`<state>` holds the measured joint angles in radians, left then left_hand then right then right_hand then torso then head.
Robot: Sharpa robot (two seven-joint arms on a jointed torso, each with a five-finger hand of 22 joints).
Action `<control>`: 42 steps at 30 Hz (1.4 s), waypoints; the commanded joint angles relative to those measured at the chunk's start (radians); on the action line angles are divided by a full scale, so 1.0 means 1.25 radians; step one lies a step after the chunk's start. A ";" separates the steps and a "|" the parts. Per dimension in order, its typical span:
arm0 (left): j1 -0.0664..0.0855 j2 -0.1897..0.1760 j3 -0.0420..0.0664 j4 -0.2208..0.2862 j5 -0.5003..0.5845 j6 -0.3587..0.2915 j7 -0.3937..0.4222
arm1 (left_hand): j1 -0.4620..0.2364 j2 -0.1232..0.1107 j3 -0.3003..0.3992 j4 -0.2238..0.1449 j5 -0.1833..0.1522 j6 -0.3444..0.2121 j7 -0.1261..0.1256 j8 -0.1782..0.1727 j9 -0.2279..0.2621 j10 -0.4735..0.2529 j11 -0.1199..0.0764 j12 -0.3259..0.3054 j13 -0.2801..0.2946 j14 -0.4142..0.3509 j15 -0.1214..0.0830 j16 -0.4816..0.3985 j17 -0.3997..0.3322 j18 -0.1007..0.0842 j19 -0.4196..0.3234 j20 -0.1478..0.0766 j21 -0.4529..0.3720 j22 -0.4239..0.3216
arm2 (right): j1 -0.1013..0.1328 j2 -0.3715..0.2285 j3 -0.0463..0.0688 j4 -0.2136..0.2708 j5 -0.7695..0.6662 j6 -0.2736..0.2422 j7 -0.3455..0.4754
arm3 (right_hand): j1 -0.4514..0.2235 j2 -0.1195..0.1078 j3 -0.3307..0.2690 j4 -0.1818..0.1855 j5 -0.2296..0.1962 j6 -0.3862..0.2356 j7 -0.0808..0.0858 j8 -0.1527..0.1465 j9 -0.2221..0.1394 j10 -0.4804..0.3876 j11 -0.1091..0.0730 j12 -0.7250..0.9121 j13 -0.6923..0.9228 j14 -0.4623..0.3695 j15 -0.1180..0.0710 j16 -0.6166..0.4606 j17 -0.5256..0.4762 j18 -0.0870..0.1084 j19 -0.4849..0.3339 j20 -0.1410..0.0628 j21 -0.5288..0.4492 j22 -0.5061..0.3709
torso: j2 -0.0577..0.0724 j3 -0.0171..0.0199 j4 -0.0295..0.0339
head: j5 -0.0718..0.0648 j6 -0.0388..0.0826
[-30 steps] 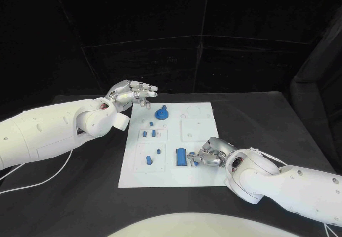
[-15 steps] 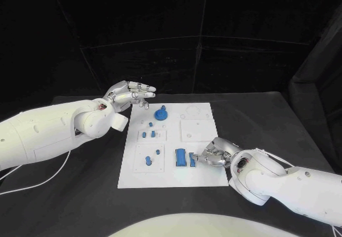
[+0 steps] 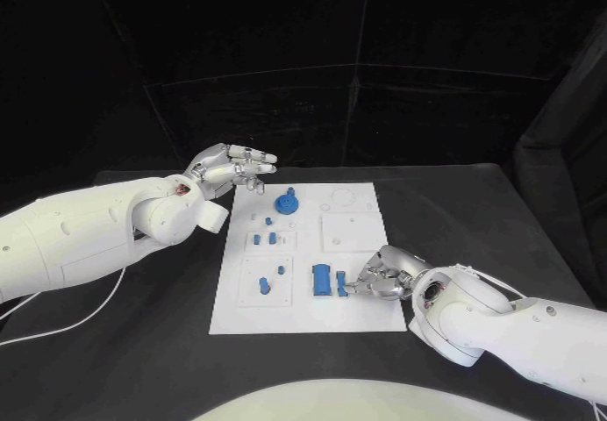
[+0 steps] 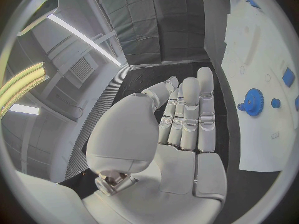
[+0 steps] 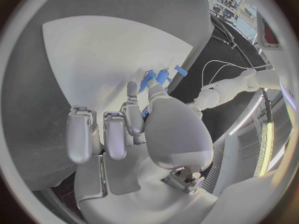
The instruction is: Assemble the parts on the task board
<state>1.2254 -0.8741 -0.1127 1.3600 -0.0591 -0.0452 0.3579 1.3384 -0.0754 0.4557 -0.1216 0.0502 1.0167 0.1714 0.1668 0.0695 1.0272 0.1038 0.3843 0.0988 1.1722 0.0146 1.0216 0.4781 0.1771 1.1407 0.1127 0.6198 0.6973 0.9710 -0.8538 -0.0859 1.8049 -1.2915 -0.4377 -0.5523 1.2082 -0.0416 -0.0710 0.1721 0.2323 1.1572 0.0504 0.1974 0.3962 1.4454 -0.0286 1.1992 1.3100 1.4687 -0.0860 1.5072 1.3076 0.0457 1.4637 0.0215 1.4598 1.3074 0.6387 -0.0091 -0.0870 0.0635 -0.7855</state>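
The right hand [image 3: 383, 274] is low on the white task board [image 3: 358, 233], touching a thin blue part [image 3: 341, 283] beside the bigger blue block [image 3: 323, 280], while the empty left hand [image 3: 234, 167] waits far off.

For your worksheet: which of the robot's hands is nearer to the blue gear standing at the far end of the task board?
Left. The left hand hovers just beyond the board's far left corner, close to the blue gear. The right hand is at the task board's near right edge, far from it.
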 commanded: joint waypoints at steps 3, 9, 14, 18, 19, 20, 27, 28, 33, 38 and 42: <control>0.001 0.001 0.001 0.000 0.003 0.008 0.000 | -0.002 0.006 0.000 -0.006 -0.001 -0.001 0.003 0.003 -0.001 -0.005 -0.001 0.003 -0.001 -0.005 0.001 -0.002 -0.001 0.004 -0.004 0.000 -0.005 -0.001 | 0.001 0.000 0.000 0.002 -0.002 0.012 0.028 | -0.006 0.003 -0.009 0.004 -0.006 -0.007 0.001 0.004 0.002 0.003 0.004 -0.004 0.001 0.065 -0.003 0.004 0.127 -0.004 0.029 -0.003 0.005 0.061 | 0.001 -0.0002 -0.0011 | 0.001 -0.001; 0.001 0.002 0.001 -0.001 0.003 0.008 0.000 | -0.002 0.006 0.000 -0.006 -0.001 -0.001 0.003 0.003 -0.001 -0.005 -0.001 0.003 -0.001 -0.005 0.001 -0.002 -0.001 0.004 -0.004 0.000 -0.005 -0.001 | 0.001 0.001 0.000 -0.001 -0.001 0.015 0.028 | -0.009 0.005 -0.011 0.006 -0.006 -0.007 0.001 0.004 0.003 0.003 0.004 -0.004 0.001 0.065 -0.003 0.004 0.127 -0.004 0.029 -0.003 0.005 0.061 | 0.000 -0.0002 -0.0002 | 0.000 -0.002; 0.001 0.003 0.001 -0.002 0.003 0.008 -0.001 | -0.002 0.006 0.000 -0.006 -0.001 -0.001 0.003 0.003 -0.001 -0.005 -0.001 0.003 -0.001 -0.005 0.001 -0.002 -0.001 0.004 -0.004 0.000 -0.005 -0.001 | 0.001 0.002 0.000 -0.003 -0.001 0.015 0.027 | -0.010 0.008 -0.012 0.007 -0.004 -0.007 0.001 0.004 0.003 0.003 0.004 -0.004 0.001 0.065 -0.003 0.004 0.127 -0.004 0.029 -0.003 0.005 0.061 | 0.001 -0.0001 0.0015 | -0.001 -0.002; 0.001 0.003 0.001 -0.004 0.003 0.008 -0.001 | -0.002 0.006 0.000 -0.006 -0.001 -0.001 0.003 0.003 -0.001 -0.005 -0.001 0.003 -0.001 -0.005 0.001 -0.002 -0.001 0.004 -0.004 0.000 -0.005 -0.001 | 0.001 0.004 0.000 -0.002 0.001 0.021 0.031 | -0.011 0.009 -0.013 0.008 -0.003 -0.007 0.001 0.004 0.003 0.003 0.004 -0.004 0.001 0.065 -0.003 0.004 0.128 -0.004 0.029 -0.003 0.005 0.061 | 0.001 0.0000 -0.0004 | 0.000 -0.003; 0.001 0.004 0.001 -0.004 0.003 0.008 -0.001 | -0.002 0.006 0.000 -0.006 -0.001 -0.001 0.003 0.003 -0.001 -0.005 -0.001 0.003 -0.001 -0.005 0.001 -0.002 -0.001 0.004 -0.004 0.000 -0.005 -0.001 | 0.001 0.004 0.000 -0.002 0.001 0.023 0.031 | -0.010 0.009 -0.013 0.008 -0.003 -0.007 0.001 0.004 0.004 0.003 0.003 -0.004 0.001 0.065 -0.003 0.004 0.128 -0.004 0.029 -0.003 0.005 0.061 | 0.001 -0.0001 -0.0003 | 0.000 -0.003; 0.001 0.004 0.001 -0.005 0.003 0.008 -0.002 | -0.002 0.006 0.000 -0.006 -0.001 -0.001 0.003 0.003 -0.001 -0.005 -0.001 0.003 -0.001 -0.005 0.001 -0.002 -0.001 0.004 -0.004 0.000 -0.005 -0.001 | 0.001 0.005 0.000 -0.002 0.002 0.025 0.032 | -0.010 0.009 -0.013 0.007 -0.002 -0.007 0.001 0.004 0.004 0.003 0.003 -0.004 0.001 0.065 -0.003 0.004 0.128 -0.004 0.029 -0.003 0.005 0.061 | 0.001 -0.0001 -0.0004 | 0.000 -0.004; 0.001 0.005 0.001 -0.006 0.003 0.009 -0.002 | -0.002 0.006 0.000 -0.006 -0.001 -0.001 0.003 0.003 -0.001 -0.005 -0.001 0.003 -0.001 -0.005 0.001 -0.002 -0.001 0.004 -0.004 0.000 -0.005 -0.001 | 0.001 0.008 0.000 -0.006 -0.002 0.029 0.022 | 0.005 0.015 -0.013 -0.003 -0.004 -0.008 0.000 0.004 0.006 0.003 0.003 -0.004 0.001 0.065 -0.003 0.004 0.128 -0.004 0.029 -0.003 0.006 0.062 | 0.001 -0.0005 0.0004 | -0.001 -0.005; 0.001 0.005 0.001 -0.006 0.003 0.009 -0.002 | -0.002 0.006 0.000 -0.006 -0.001 -0.001 0.003 0.003 -0.001 -0.005 -0.001 0.003 -0.001 -0.005 0.001 -0.002 -0.001 0.004 -0.004 0.000 -0.005 -0.001 | 0.001 0.009 0.000 -0.007 -0.005 0.028 0.017 | 0.008 0.018 -0.012 -0.004 -0.004 -0.008 0.000 0.004 0.007 0.003 0.002 -0.005 0.001 0.065 -0.004 0.004 0.128 -0.004 0.029 -0.003 0.006 0.062 | 0.001 -0.0005 0.0005 | -0.001 -0.006; 0.001 0.004 0.001 -0.006 0.003 0.009 -0.002 | -0.002 0.006 0.000 -0.006 -0.001 -0.001 0.003 0.003 -0.001 -0.005 -0.001 0.003 -0.001 -0.005 0.001 -0.002 -0.001 0.004 -0.004 0.000 -0.005 -0.001 | 0.001 0.011 0.000 -0.016 -0.013 0.025 0.001 | 0.020 0.028 -0.009 -0.012 -0.003 -0.008 -0.001 0.003 0.008 0.003 0.002 -0.005 0.001 0.065 -0.004 0.004 0.128 -0.004 0.029 -0.004 0.006 0.063 | 0.001 -0.0005 0.0007 | 0.000 -0.006; 0.001 0.004 0.001 -0.006 0.003 0.009 -0.002 | -0.002 0.006 0.000 -0.006 -0.001 -0.001 0.003 0.003 -0.001 -0.005 -0.001 0.003 -0.001 -0.005 0.001 -0.002 -0.001 0.004 -0.004 0.000 -0.005 -0.001 | 0.001 0.016 0.000 -0.029 -0.015 0.023 -0.001 | 0.022 0.030 -0.008 -0.014 -0.003 -0.008 -0.001 0.003 0.009 0.003 0.001 -0.004 0.001 0.065 -0.004 0.004 0.128 -0.004 0.030 -0.004 0.006 0.063 | 0.001 -0.0005 0.0005 | 0.001 -0.007; 0.001 0.005 0.001 -0.006 0.003 0.009 -0.002 | -0.002 0.006 0.000 -0.006 -0.001 -0.001 0.003 0.003 -0.001 -0.005 -0.001 0.003 -0.001 -0.005 0.001 -0.002 -0.001 0.004 -0.004 0.000 -0.005 -0.001 | 0.001 0.021 0.000 -0.034 -0.016 0.021 0.006 | 0.022 0.031 -0.008 -0.014 -0.003 -0.008 -0.001 0.003 0.009 0.003 0.001 -0.004 0.002 0.065 -0.004 0.005 0.129 -0.004 0.030 -0.004 0.006 0.064 | 0.001 0.0003 0.0006 | 0.000 -0.008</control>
<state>1.2253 -0.8694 -0.1128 1.3520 -0.0591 -0.0448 0.3524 1.3385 -0.0754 0.4557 -0.1216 0.0502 1.0167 0.1714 0.1667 0.0699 1.0273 0.1037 0.3843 0.0988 1.1722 0.0146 1.0216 0.4783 0.1771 1.1407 0.1127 0.6198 0.6973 0.9717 -0.8300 -0.0854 1.7621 -1.3011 -0.4139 -0.5397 1.2401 0.0008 -0.0751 0.1568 0.2243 1.1539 0.0470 0.1973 0.4069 1.4452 -0.0284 1.1992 1.3106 1.4687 -0.0859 1.5072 1.3073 0.0460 1.4637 0.0216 1.4635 1.3073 0.6398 -0.0096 -0.0862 0.0640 -0.7948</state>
